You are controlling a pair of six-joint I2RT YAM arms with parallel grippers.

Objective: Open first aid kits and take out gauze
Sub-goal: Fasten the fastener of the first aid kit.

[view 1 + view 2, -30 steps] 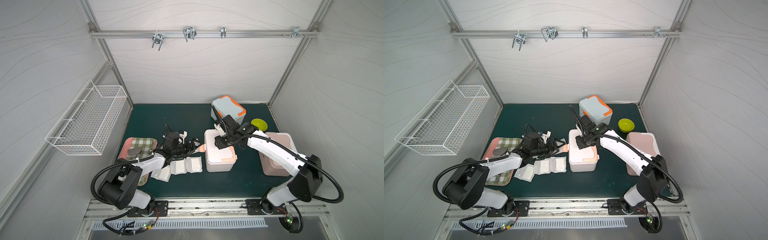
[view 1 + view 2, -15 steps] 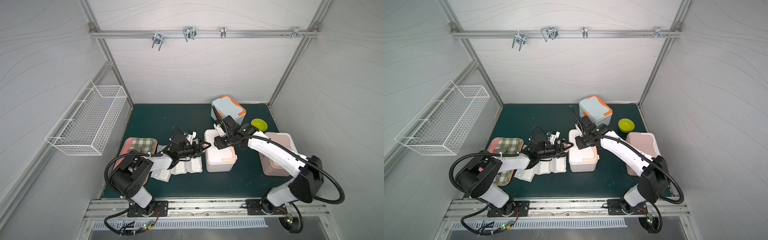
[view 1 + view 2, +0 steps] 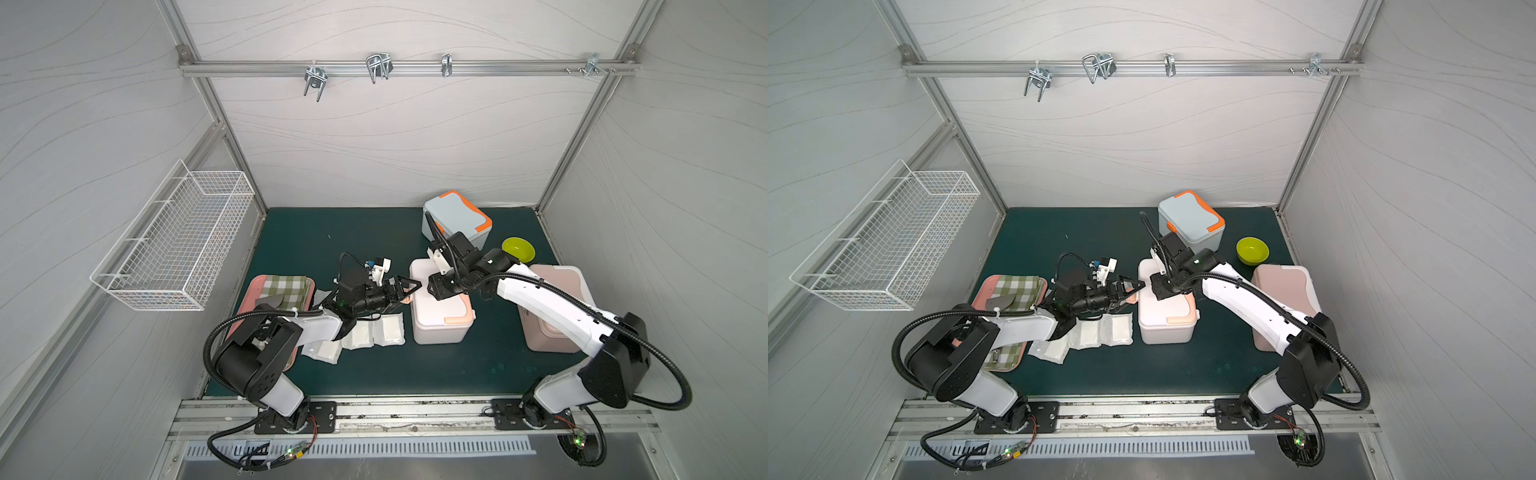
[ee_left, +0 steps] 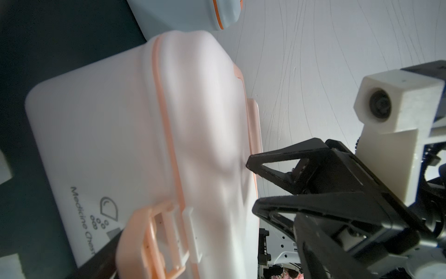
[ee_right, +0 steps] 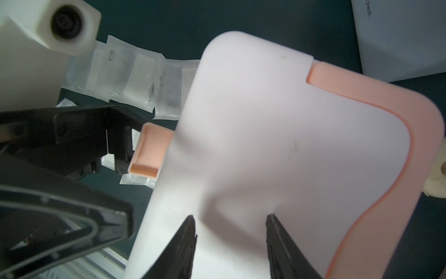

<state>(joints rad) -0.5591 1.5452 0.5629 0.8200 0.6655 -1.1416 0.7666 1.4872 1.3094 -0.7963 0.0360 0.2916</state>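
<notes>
Left gripper (image 3: 409, 291) lies low and level on its outstretched arm, jaws spread wide and empty. One fingertip is just beside the flipped-out peach side clasp (image 5: 147, 151) of the white rounded plastic box with peach trim (image 3: 436, 328). The right gripper (image 5: 230, 218) leans down from above with its jaws partly apart. Both tips rest on that box's shut lid, gripping nothing.

Three kits stand on the dark green mat (image 3: 415, 374): the white box in the middle, a pale blue box with orange trim (image 3: 455, 216) behind it, and a dusty pink box (image 3: 559, 278) partly under the right arm.

Three white gauze pads in clear pouches (image 3: 388, 334) lie in a row beside the white box. More pouch edges show around the left arm, too covered to count.
</notes>
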